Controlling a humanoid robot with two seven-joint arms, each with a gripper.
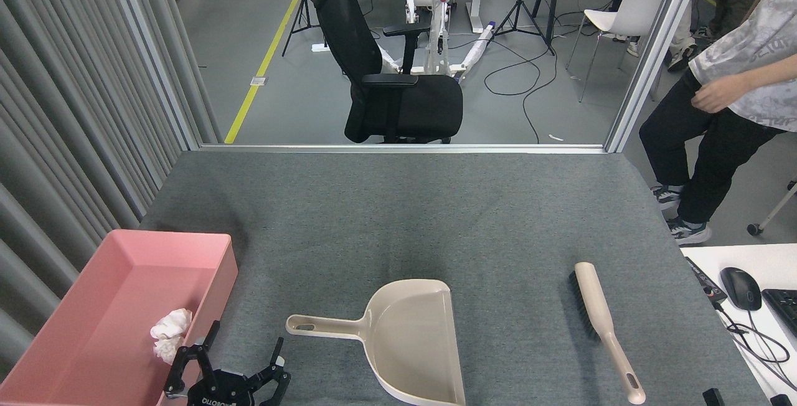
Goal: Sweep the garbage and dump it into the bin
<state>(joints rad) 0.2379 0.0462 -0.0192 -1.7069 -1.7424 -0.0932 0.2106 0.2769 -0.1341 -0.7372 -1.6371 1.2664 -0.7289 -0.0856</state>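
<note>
Two wads (169, 335), one bin (124, 256), dustpan (405, 337), brush (603, 325).

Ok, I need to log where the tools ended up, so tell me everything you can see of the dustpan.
The dustpan is beige, smooth plastic by its look, with a rounded scoop, raised side walls and a flat open lip. It lies flat and empty on the grey felt table, its mouth facing right. Its slim handle, with a hanging slot at its end, points left. Nothing touches it; the left gripper is open and clear of it.

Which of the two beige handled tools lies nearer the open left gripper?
The dustpan. Its handle points left toward the left gripper, whose jaws are spread. The brush lies far off on the right side of the table.
</note>
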